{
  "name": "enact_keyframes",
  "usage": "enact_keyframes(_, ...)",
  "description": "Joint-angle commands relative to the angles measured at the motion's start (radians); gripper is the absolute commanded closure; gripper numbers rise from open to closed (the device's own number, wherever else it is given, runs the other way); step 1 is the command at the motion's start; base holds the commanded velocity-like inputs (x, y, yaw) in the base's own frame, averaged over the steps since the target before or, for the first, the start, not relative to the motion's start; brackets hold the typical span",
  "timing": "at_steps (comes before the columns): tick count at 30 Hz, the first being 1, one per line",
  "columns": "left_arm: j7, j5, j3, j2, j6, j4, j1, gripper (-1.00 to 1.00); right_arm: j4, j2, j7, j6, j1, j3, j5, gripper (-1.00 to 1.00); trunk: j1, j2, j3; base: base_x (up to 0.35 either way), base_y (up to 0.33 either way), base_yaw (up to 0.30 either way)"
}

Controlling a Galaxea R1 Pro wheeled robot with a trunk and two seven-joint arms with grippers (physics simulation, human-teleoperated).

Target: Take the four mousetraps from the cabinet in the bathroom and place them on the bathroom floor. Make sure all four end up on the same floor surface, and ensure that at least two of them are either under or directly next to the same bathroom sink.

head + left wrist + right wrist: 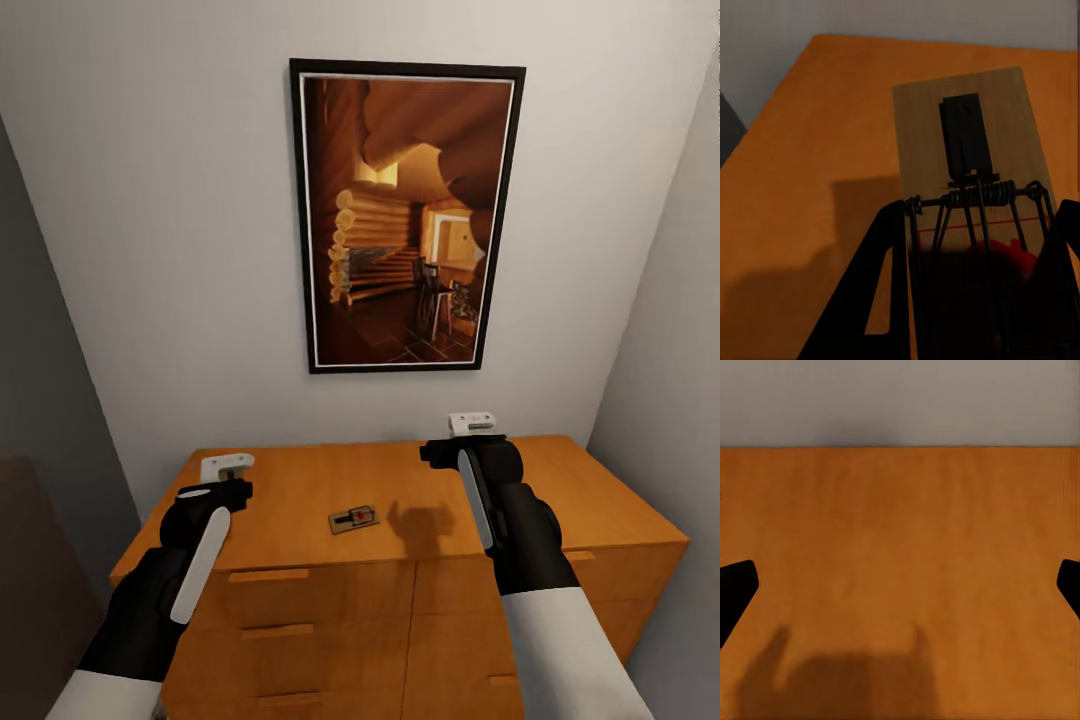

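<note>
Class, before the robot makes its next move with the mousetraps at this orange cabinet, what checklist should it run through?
1. held mousetrap sits between the fingers of the left tool: ok.
2. left tool's grip is firm: cannot tell.
3. right tool is open and empty: ok.
4. loose mousetrap lies free on the cabinet top: ok.
5. All four mousetraps are on the floor: not ok.
</note>
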Motion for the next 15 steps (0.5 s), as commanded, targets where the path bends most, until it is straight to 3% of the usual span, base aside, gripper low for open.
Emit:
enact_keyframes(1,0.011,0.009,-0.001,0.0,0.003,-0.001,-0.001,1.0,-0.001,0.001,0.0,0.005,-0.001,0.001,0.005,-1.0,0.0,-0.001,-0.001,0.054,0.088,-0.023)
enact_keyframes(15,0.011,0.009,-0.003,0.0,0.002,0.0,-0.001,1.0,-0.001,0.001,0.0,0.005,-0.001,0.001,0.005,-1.0,0.0,-0.001,-0.001,0.157,0.232,-0.006)
